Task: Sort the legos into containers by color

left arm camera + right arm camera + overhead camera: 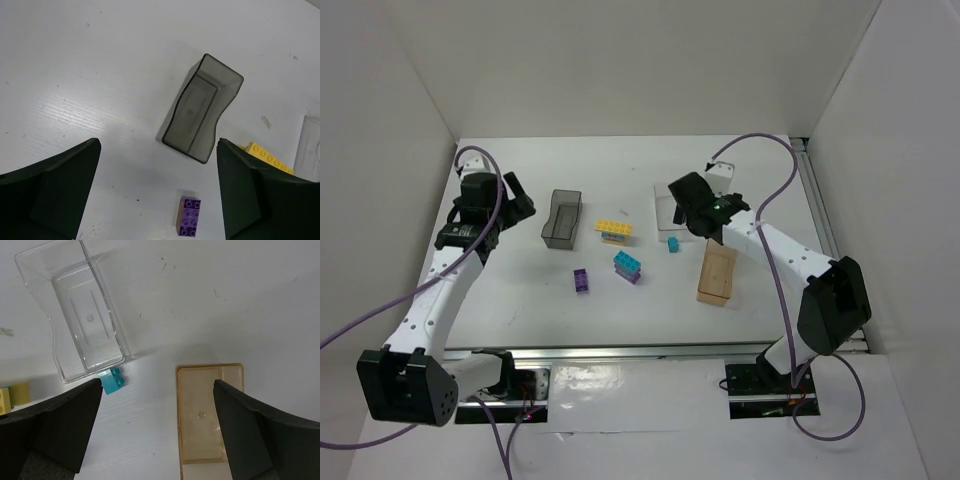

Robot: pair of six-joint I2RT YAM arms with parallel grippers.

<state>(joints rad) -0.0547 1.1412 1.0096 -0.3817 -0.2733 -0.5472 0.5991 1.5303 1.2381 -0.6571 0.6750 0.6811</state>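
Note:
The smoky grey bin (561, 220) stands left of centre, empty; the left wrist view (202, 116) looks into it. The clear bin (665, 207) lies partly under my right gripper (691, 207), and it shows empty in the right wrist view (80, 315). The amber bin (717, 275) is empty too (207, 415). A yellow brick (615, 230), a cyan brick stacked on purple (628, 265), a small cyan brick (673, 244) (112, 381) and a purple brick (580, 281) (188, 216) lie on the table. My left gripper (512, 203) is open and empty, above the table left of the grey bin. My right gripper is open and empty.
White walls close in the table at the left, back and right. The table's metal rail (620, 350) runs along the near edge. Purple cables (775, 195) arc over both arms. The yellow brick's end shows in both wrist views (265, 156) (12, 395).

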